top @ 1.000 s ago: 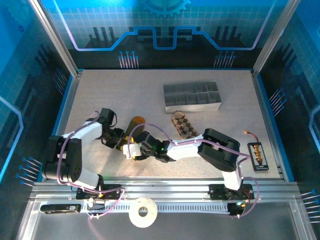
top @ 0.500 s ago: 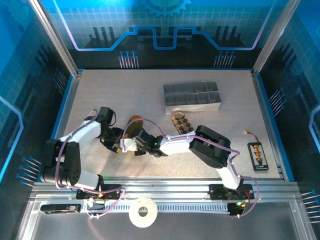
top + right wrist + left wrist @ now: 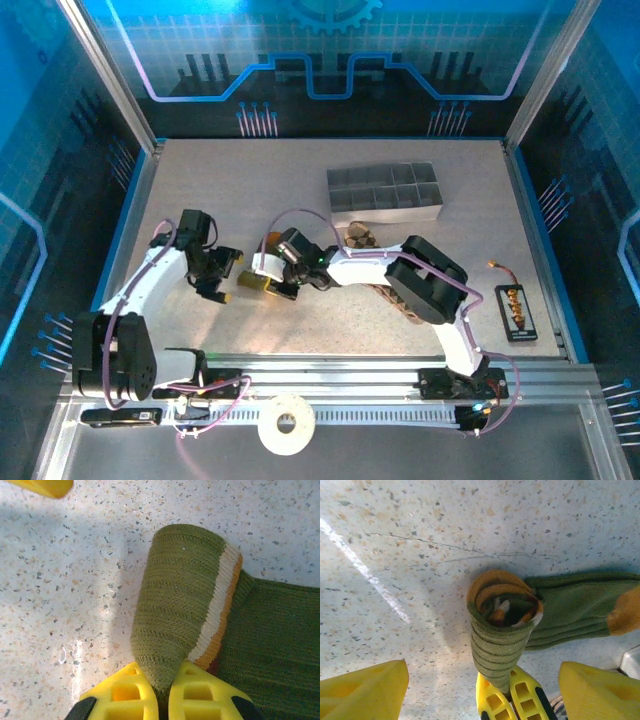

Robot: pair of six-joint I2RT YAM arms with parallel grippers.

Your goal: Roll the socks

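Note:
The olive-green sock (image 3: 505, 625) lies on the speckled table with its striped cuff end rolled into a short tube, its orange toe (image 3: 625, 612) off to the right. My right gripper (image 3: 165, 692) is shut on the near edge of that rolled end (image 3: 180, 590); from above it sits left of centre (image 3: 258, 284). My left gripper (image 3: 230, 275) stands open just left of it, its yellow fingers (image 3: 365, 690) wide on either side of the roll without touching. The brown checked sock (image 3: 360, 236) lies partly under my right arm.
The grey compartment tray (image 3: 385, 195) stands behind the socks at the back right. A small black connector board (image 3: 515, 310) lies by the right edge. A roll of white tape (image 3: 286, 424) rests on the front rail.
My left gripper has opened, let go of the olive sock and drawn back to the left. My right gripper has shut on the sock's rolled end and stayed about where it was.

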